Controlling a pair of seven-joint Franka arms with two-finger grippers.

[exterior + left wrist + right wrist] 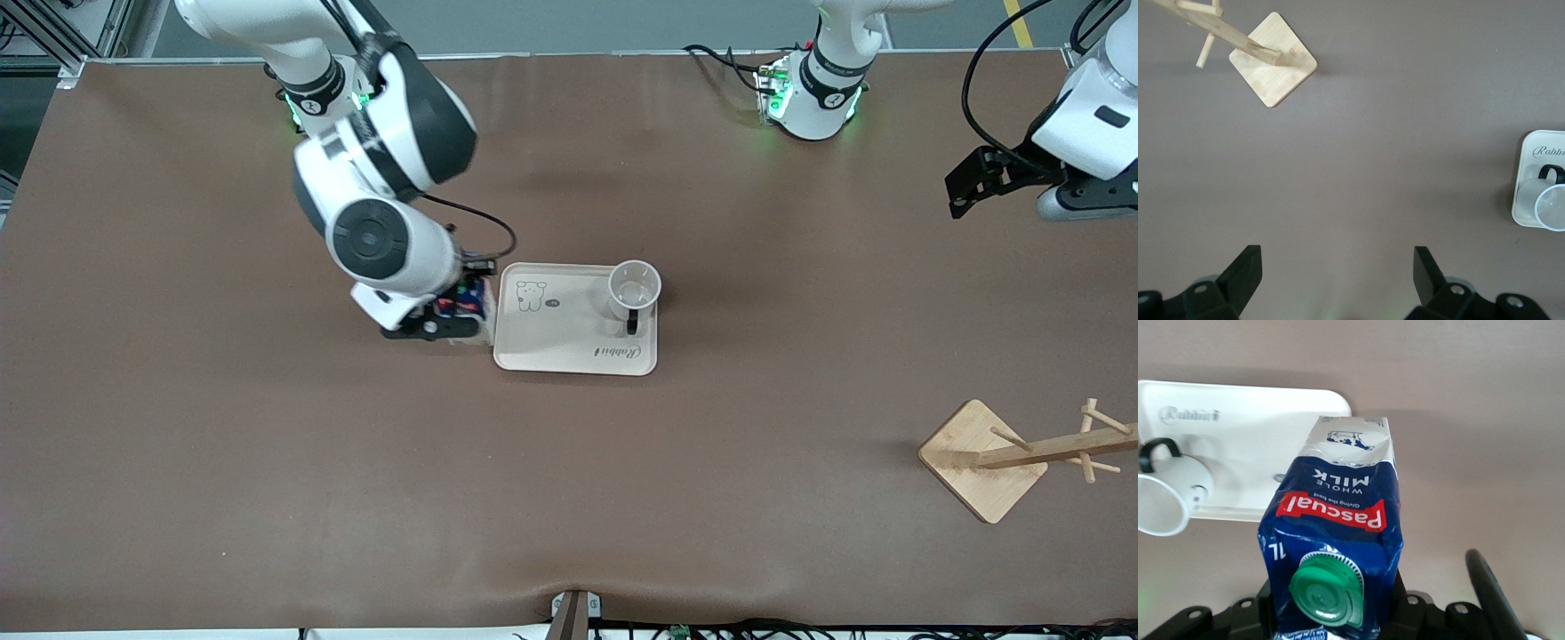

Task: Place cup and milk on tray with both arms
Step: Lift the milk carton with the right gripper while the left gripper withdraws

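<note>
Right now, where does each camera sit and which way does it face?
Front view: high across the table, facing both bases; right gripper at the tray, left gripper aloft.
Left wrist view: looks down past open fingers at the table, wooden rack, cup.
Right wrist view: looks along the held milk.
Cup and tray show in all three.

A pale bamboo rack (pixel 1022 453) with a square base and a pegged post stood on the brown table mat (pixel 356 489), toward the left arm's end, near the front camera.
</note>
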